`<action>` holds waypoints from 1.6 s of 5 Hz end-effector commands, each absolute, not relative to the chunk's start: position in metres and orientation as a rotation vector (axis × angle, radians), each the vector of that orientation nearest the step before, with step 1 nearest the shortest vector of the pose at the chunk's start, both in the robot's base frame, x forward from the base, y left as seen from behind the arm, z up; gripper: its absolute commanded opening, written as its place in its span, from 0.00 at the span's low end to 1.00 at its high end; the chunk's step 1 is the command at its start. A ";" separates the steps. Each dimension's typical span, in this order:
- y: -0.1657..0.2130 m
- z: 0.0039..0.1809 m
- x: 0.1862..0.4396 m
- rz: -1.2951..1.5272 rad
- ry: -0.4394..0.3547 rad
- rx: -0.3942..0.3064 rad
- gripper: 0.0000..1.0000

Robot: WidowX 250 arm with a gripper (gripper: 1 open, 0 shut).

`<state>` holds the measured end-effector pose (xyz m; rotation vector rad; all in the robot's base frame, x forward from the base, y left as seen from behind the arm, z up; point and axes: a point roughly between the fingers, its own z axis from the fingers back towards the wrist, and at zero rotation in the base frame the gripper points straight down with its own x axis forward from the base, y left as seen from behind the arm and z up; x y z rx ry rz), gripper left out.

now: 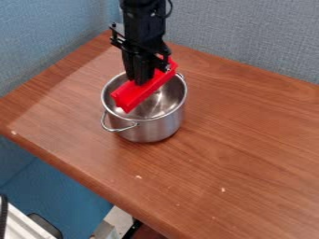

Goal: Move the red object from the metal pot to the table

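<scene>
That red object [140, 91] looks like a light, stiff block, tilted over the metal pot [147, 117] near the counter's [237, 159] back edge, jaws clamped on its upper part, though mid-bar seems steadier.

Black end effector [141, 73] points straight down over metal pot [149, 123], jaws clamped on upper part of red block [140, 89]. Block tilted, lower left end above pot's left rim, upper right end near far rim. Pot upright on reddish-brown wooden surface [237, 159], wire handle [111, 124] facing front left. Blue wall [50, 28] behind.
</scene>
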<state>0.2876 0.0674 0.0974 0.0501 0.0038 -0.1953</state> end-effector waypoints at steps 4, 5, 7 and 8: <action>0.063 0.120 0.282 -0.116 -0.009 0.072 1.00; 0.059 0.112 0.276 -0.080 0.006 0.075 1.00; 0.045 0.089 0.276 0.040 0.031 0.086 1.00; 0.049 0.076 0.281 0.075 0.045 0.102 1.00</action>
